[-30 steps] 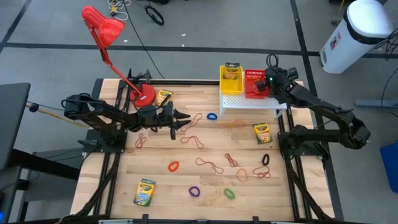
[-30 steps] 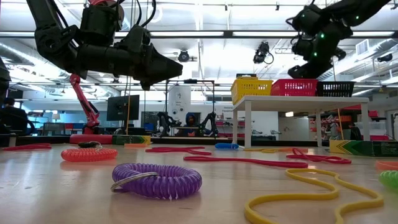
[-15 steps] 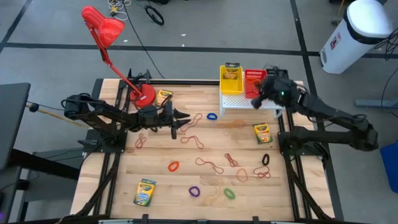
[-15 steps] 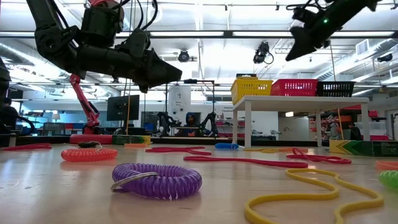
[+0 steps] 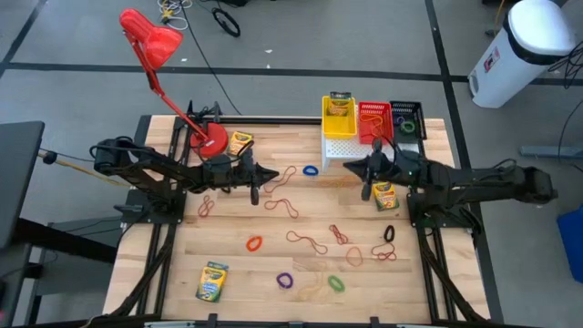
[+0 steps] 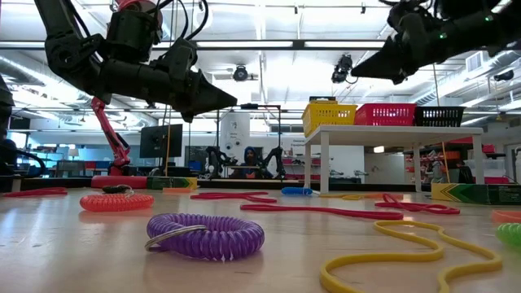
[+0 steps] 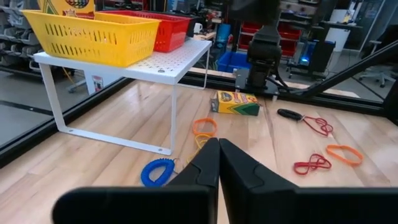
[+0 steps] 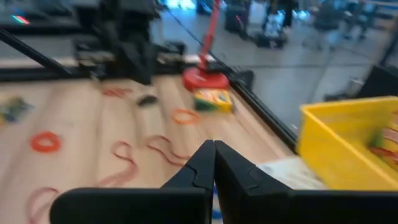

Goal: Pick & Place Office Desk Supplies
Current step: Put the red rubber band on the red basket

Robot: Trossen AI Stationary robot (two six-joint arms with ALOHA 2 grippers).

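Baskets, yellow (image 5: pixel 339 117), red (image 5: pixel 374 120) and black (image 5: pixel 407 119), sit on the white shelf (image 5: pixel 357 150) at the far right, a crayon box already in the yellow one. The right gripper (image 5: pixel 352 165), fingers pressed together and empty, hangs just in front of the shelf; a second ago it was over the red basket. It looks between picks: next it must open over the crayon box (image 5: pixel 384 195) nearby. The left gripper (image 5: pixel 271 173), also closed, waits above rubber bands (image 5: pixel 290 208)
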